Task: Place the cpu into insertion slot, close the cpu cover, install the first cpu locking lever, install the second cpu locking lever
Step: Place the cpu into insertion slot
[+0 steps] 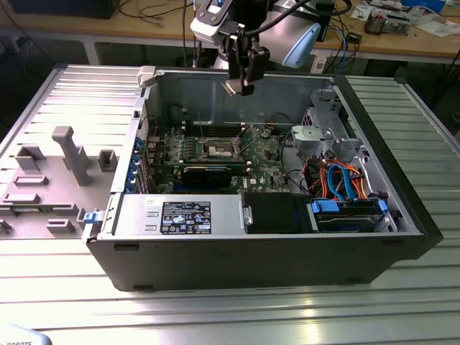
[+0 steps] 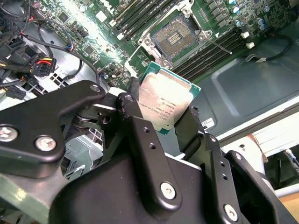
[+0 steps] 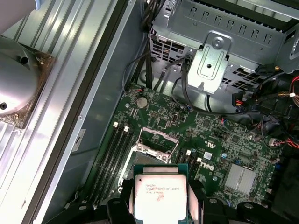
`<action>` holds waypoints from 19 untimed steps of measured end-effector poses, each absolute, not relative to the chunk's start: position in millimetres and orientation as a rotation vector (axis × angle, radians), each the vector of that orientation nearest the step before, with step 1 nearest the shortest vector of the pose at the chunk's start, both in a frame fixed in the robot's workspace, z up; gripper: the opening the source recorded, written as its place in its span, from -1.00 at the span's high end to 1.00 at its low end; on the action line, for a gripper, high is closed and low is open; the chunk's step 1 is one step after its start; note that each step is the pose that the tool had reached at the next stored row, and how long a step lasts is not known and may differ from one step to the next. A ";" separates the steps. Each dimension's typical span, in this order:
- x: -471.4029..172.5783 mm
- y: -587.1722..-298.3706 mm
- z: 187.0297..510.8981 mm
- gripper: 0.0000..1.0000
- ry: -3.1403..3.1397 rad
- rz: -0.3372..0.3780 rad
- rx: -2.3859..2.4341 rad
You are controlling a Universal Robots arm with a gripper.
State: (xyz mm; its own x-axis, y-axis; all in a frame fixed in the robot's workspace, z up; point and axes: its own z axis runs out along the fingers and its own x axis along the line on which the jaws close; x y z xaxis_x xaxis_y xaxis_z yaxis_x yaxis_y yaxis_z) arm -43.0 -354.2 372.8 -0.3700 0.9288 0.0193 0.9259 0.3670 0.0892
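My gripper [image 1: 240,80] hangs above the open computer case, shut on the cpu [image 1: 236,88], a flat square chip with a silver top. In both wrist views the cpu [image 2: 166,102] [image 3: 160,191] sits between the black fingers [image 2: 191,122], gripped at two opposite edges. The insertion slot [image 2: 177,37] lies on the green board well below the chip, its gold-brown contact field uncovered. In the exterior view the insertion slot [image 1: 221,149] is at the board's middle, lower than the gripper and slightly toward that view's left. The cpu cover [image 3: 159,139] stands swung up beside the slot.
Memory slots [image 2: 212,51] flank the socket. A long black expansion card [image 1: 208,173] lies in front of it. A metal drive cage [image 1: 327,133] with orange and blue cables [image 1: 341,183] fills the exterior view's right. The power supply [image 1: 180,214] sits at the front. A grey fixture tray [image 1: 57,172] lies outside the case.
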 end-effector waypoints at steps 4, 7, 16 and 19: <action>-43.1 -354.2 372.8 -0.08 2.563 0.132 1.751; -43.1 -354.2 372.8 -0.08 2.542 0.131 1.780; -43.1 -354.2 372.7 -0.08 2.462 0.129 1.883; -43.2 -354.2 372.7 -0.08 2.431 0.127 1.921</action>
